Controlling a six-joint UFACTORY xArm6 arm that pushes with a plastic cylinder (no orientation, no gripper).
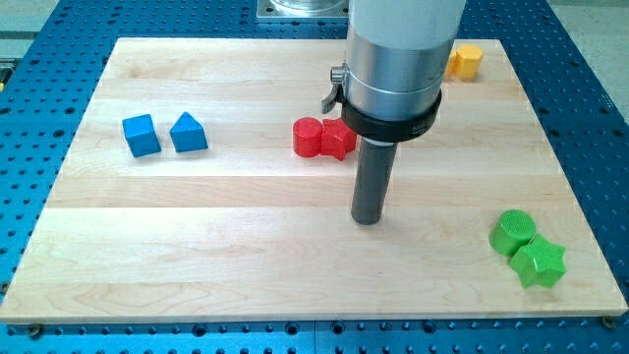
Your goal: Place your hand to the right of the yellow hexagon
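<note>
My tip (pixel 368 220) rests on the surface (pixel 197 226) near its middle, just below the red blocks (pixel 322 138); it is a bare rod without fingers. The yellow hexagon (pixel 465 61) sits well apart, at the surface's top right corner.

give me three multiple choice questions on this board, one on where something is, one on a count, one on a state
1. Where is the yellow hexagon block?
A. the view's top right
B. the view's bottom left
C. centre

2. How many red blocks are there?
A. one
B. two
C. four

3. My tip is:
A. touching a green block
B. on bare wooden board, touching no block
C. pressed against the blue cube

Answers: 1 A, it sits by the top right corner. 2 B, a red cylinder and a red star-like block. 3 B, there is clear wood all round it.
</note>
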